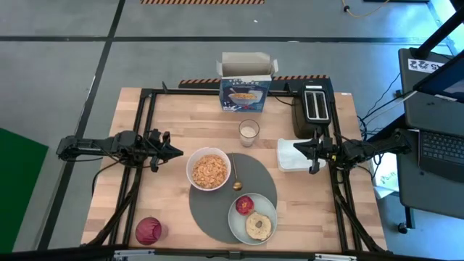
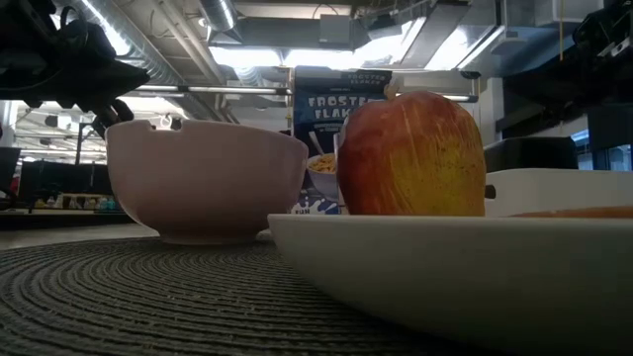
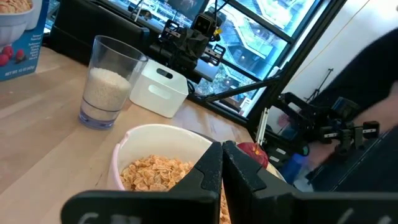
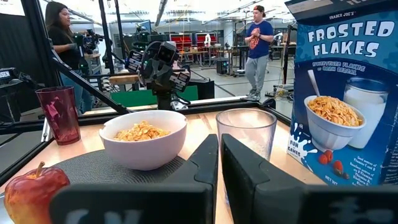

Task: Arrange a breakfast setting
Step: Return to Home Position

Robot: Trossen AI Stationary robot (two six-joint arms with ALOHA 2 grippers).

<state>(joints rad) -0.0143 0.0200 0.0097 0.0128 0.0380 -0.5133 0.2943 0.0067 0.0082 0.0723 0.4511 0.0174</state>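
A round dark-grey mat (image 1: 221,217) lies at the table's near middle. On it stand a white bowl (image 1: 209,169) of cereal flakes, a gold spoon (image 1: 235,177) and a pale-green plate (image 1: 272,210) that bears a red apple (image 1: 244,204) and a bagel half (image 1: 259,225). A small glass of white grains stands on the wood beyond the mat. The blue cereal box (image 1: 246,85) stands upright at the far edge with its top flaps open. My left gripper (image 1: 177,151) is shut and empty left of the bowl. My right gripper (image 1: 297,147) is shut and empty over the white tray.
A black toaster (image 1: 314,109) stands at the far right. A white rectangular tray (image 1: 290,161) lies below my right gripper. A dark-red cup (image 1: 148,230) stands near the front left corner. A black frame runs around the table's edges. People stand in the room beyond.
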